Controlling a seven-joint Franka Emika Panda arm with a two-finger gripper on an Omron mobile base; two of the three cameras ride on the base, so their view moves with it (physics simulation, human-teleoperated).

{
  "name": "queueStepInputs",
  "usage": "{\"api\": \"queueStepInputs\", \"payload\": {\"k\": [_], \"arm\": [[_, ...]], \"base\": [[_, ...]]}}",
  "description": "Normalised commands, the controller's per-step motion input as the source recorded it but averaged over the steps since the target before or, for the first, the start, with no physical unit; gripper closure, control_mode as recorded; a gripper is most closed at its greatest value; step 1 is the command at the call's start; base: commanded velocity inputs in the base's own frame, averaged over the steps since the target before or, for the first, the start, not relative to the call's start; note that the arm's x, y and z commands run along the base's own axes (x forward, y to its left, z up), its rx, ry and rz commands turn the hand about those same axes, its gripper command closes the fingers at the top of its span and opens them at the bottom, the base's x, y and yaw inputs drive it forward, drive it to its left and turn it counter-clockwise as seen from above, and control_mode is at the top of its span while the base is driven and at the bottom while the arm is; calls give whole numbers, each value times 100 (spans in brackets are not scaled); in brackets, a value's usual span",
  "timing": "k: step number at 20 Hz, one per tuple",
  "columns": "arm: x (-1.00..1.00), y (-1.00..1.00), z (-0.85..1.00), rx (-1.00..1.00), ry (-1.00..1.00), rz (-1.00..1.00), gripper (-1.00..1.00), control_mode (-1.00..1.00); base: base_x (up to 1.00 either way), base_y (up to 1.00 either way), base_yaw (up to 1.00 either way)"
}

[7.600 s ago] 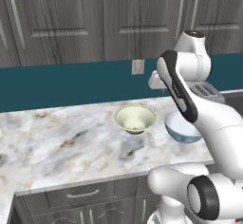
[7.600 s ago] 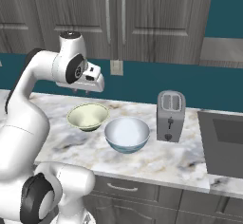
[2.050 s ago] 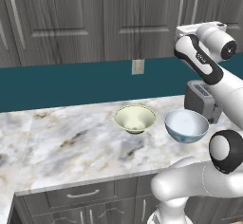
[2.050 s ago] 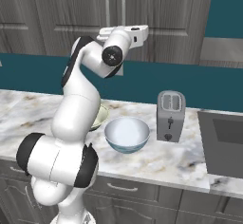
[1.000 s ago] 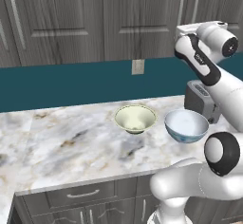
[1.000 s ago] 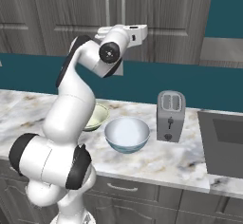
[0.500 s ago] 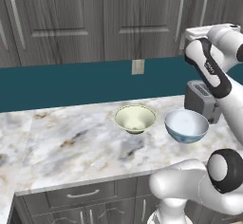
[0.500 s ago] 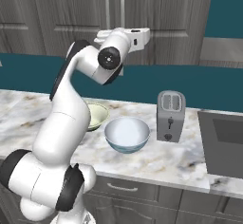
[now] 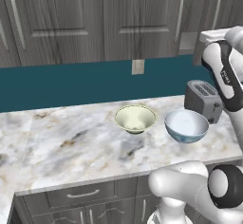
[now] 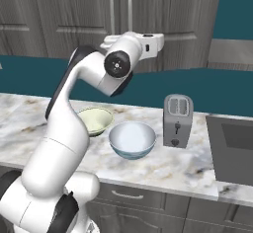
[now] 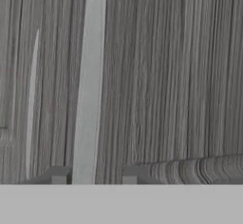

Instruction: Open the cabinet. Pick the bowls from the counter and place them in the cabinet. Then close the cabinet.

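My gripper (image 11: 94, 176) is up at the cabinet (image 9: 142, 19), with its jaws a little apart around the right door's long silver handle (image 11: 90, 76). The bar lies against the left fingertip (image 11: 59, 175), with a gap to the right one. In the left base view that handle (image 9: 217, 7) has swung out and the door looks slightly ajar. From the right base view my hand (image 10: 159, 43) is at the door face. On the counter (image 9: 71, 142) below sit the cream-green bowl (image 9: 135, 118) and the blue-patterned bowl (image 9: 186, 126), side by side and apart from the gripper.
A silver toaster (image 9: 204, 99) stands to the right of the bowls, against the teal backsplash. Farther right a dark sink or cooktop (image 10: 232, 148) is set into the counter. The left cabinet door (image 9: 61, 19) is shut. Low drawers (image 9: 83, 197) run under the counter edge.
My hand has moved right and outward, and the right door's handle has gone with it, so the door has come ajar. The bowls and toaster have not moved.
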Motion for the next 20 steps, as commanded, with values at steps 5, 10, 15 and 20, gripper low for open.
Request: {"api": "queueStepInputs", "payload": {"k": [5, 10, 15, 20], "arm": [[-62, -73, 2, 0, 6, 0, 100, -100], [-47, -68, 0, 0, 1, 0, 100, -100], [-26, -48, 0, 0, 0, 0, 100, -100], [0, -5, 0, 0, 0, 0, -100, -100]], "base": [[0, 0, 0], [0, 0, 0], [0, 0, 0], [0, 0, 0]]}}
